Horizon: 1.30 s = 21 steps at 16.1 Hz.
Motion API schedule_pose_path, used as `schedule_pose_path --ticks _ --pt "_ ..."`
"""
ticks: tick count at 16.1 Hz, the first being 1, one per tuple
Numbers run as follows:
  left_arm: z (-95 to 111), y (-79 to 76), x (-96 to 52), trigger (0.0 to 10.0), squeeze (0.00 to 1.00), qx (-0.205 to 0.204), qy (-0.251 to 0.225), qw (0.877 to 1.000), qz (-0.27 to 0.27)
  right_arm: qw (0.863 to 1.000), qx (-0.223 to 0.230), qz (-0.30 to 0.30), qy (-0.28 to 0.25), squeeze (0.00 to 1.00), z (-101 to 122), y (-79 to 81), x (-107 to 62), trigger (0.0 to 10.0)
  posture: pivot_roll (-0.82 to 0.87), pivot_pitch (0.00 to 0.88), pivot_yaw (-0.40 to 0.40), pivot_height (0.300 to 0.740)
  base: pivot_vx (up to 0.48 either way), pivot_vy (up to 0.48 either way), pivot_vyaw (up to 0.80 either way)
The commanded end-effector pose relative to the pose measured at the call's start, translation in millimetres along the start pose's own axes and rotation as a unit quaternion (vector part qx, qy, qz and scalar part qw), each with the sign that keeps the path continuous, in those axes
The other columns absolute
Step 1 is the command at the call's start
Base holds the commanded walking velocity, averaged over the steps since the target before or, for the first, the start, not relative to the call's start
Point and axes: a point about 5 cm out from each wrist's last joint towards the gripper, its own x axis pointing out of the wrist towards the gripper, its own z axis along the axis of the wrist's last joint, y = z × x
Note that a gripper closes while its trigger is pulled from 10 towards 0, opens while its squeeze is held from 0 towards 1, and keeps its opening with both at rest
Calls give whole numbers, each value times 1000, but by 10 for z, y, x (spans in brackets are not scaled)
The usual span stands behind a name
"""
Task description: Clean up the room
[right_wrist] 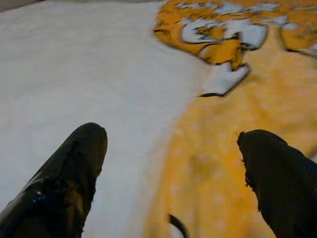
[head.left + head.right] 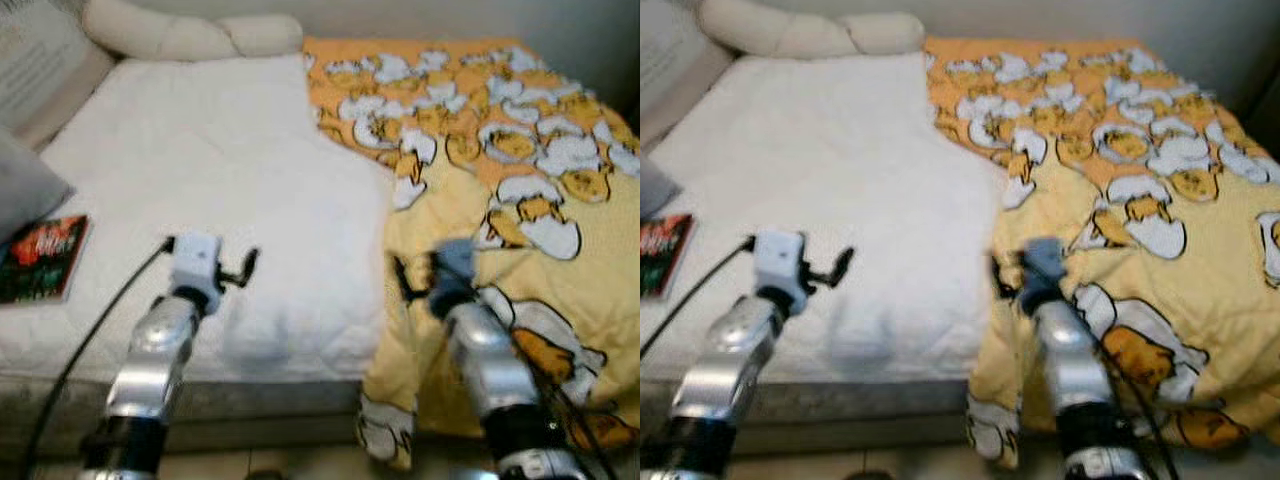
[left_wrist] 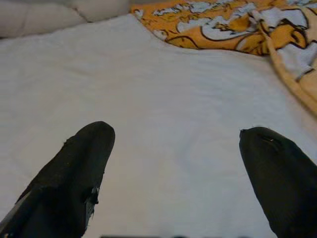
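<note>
Left eye view looks down on a bed with a white mattress cover [image 2: 230, 180] and a yellow-and-orange blanket [image 2: 520, 200] printed with white egg-and-duck cartoon shapes. This blanket covers the bed from about 12 o'clock round to 5 o'clock, its long axis running from the head of the bed toward the foot, and its near corner hangs over the front edge of the mattress at 6 o'clock. Its inner edge runs roughly down the middle of the bed, with an orange folded-back part at the far end.

A cream pillow [image 2: 180, 32] lies along the head of the bed at 11 o'clock. At 9 o'clock a book with a red and dark cover [image 2: 42, 258] lies flat near the mattress edge, beside a grey cushion [image 2: 25, 185].

Left gripper [image 3: 173, 144] hovers over the bare white cover at 7 o'clock, its two black fingers spread wide apart. Right gripper [image 1: 171, 148] hovers at 5 o'clock over the blanket's inner edge, fingers [image 1: 74, 168] likewise spread, one above white cover and one above yellow fabric. Neither holds anything.
</note>
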Motion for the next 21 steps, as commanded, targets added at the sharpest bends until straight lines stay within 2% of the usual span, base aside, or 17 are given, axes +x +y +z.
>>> schedule_pose_path --ticks 1,3,4,5,6,8,9,14,15,17,18,19,20,21 --pt "43 -66 25 10000 0 9 -7 1000 -22 1000 -17 7 26 1000 -77 -74 -13 10000 57 0 48 740 0 0 0" --pt "42 -73 32 10000 0 22 0 999 -42 997 -13 37 73 1000 -173 -62 53 10000 56 0 57 740 0 0 0" --pt "41 -76 29 10000 0 27 3 998 -58 994 -16 49 93 243 -209 -48 86 10000 62 0 60 740 0 0 0" --pt "21 -90 8 10000 0 44 16 994 -95 991 -27 62 120 0 -256 -22 138 10000 68 0 59 740 0 0 0" --pt "-15 -98 -33 10000 0 71 35 987 -143 987 -40 64 143 0 -289 -4 190 10000 76 0 56 740 0 0 0" --pt "-56 -74 -100 10000 0 94 62 974 -197 983 -54 44 170 0 -323 -15 239 10000 91 0 55 740 0 0 0" --pt "-82 -47 -156 10000 0 109 80 964 -231 979 -55 33 194 0 -363 -13 253 10000 96 0 60 740 0 0 0" --pt "-49 67 -274 10000 0 128 107 947 -274 970 -79 -4 230 0 -440 18 266 10000 154 0 69 740 0 0 0" --pt "-46 76 -320 10000 0 129 111 945 -278 968 -72 -6 239 0 -468 36 257 10000 174 0 68 740 0 0 0" --pt "-46 90 -368 10000 0 131 117 943 -282 964 -93 -21 248 0 -497 9 239 8941 186 0 68 740 0 0 0" --pt "-42 97 -389 10000 0 132 119 942 -284 964 -88 -35 249 0 -506 -19 230 6784 194 0 68 740 0 0 0" --pt "-36 99 -412 10000 0 134 122 941 -285 964 -63 -44 254 0 -532 -34 212 4980 206 0 70 740 0 0 0" --pt "-26 98 -430 10000 0 136 123 940 -287 965 -40 -46 255 0 -549 -37 201 4627 216 0 71 740 0 0 0" --pt "-12 99 -444 10000 0 139 124 939 -290 968 -17 -41 248 0 -543 -35 204 3255 225 0 73 740 0 0 0"
